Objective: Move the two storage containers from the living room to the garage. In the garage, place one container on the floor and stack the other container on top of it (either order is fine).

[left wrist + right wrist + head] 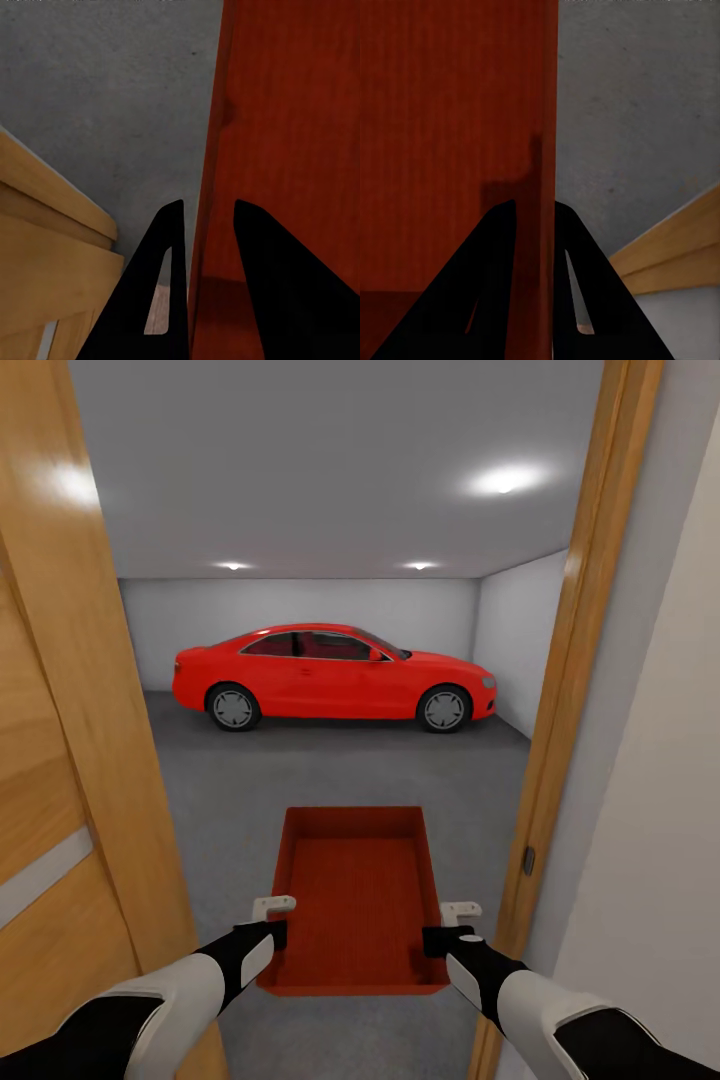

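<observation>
I hold one orange-red storage container (355,895) level in front of me, in a doorway facing the garage. My left gripper (272,922) is shut on its left wall, and my right gripper (447,926) is shut on its right wall. In the left wrist view the black fingers (169,285) straddle the red wall (217,172). The right wrist view shows its fingers (574,285) clamped on the other wall (544,172). Below the container lies the dark grey concrete floor (330,770).
An open wooden door (60,780) stands close on my left, and a wooden door frame (570,690) with a pale wall (660,780) is close on my right. A red car (330,675) is parked across the back of the garage.
</observation>
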You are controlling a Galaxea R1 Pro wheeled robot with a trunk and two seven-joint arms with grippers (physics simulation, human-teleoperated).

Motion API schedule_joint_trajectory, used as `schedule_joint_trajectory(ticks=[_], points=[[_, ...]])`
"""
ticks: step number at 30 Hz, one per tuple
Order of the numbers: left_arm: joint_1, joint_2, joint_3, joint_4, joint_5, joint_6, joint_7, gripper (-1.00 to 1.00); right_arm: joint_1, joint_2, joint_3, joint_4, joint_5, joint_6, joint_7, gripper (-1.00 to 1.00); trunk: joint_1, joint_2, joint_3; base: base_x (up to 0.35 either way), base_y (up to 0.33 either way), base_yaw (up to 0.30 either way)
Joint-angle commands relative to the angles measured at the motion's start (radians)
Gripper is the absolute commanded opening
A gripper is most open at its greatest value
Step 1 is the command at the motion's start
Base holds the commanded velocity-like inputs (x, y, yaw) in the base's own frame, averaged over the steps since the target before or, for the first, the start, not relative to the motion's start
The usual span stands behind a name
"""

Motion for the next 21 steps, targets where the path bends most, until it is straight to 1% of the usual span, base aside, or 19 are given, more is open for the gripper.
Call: schedule_joint_trajectory(ticks=[1, 4, 11, 21], points=[[-0.001, 0.006, 0.019, -0.006, -0.007, -0.009, 0.012, -1.00, 0.000, 0.000, -0.004, 0.003, -0.015, 0.000, -0.006, -1.00, 0.000, -0.001, 0.000, 0.000, 0.000, 0.000], [-0.001, 0.006, 0.019, -0.006, -0.007, -0.009, 0.012, -1.00, 0.000, 0.000, -0.004, 0.003, -0.015, 0.000, -0.006, -1.00, 0.000, -0.001, 0.000, 0.039, 0.041, 0.000], [-0.001, 0.006, 0.019, -0.006, -0.007, -0.009, 0.012, -1.00, 0.000, 0.000, -0.004, 0.003, -0.015, 0.000, -0.006, -1.00, 0.000, -0.001, 0.000, 0.114, 0.113, 0.000], [0.000, 0.006, 0.019, -0.006, -0.007, -0.009, 0.012, -1.00, 0.000, 0.000, -0.004, 0.003, -0.015, 0.000, -0.006, -1.00, 0.000, -0.001, 0.000, 0.018, 0.013, 0.000]])
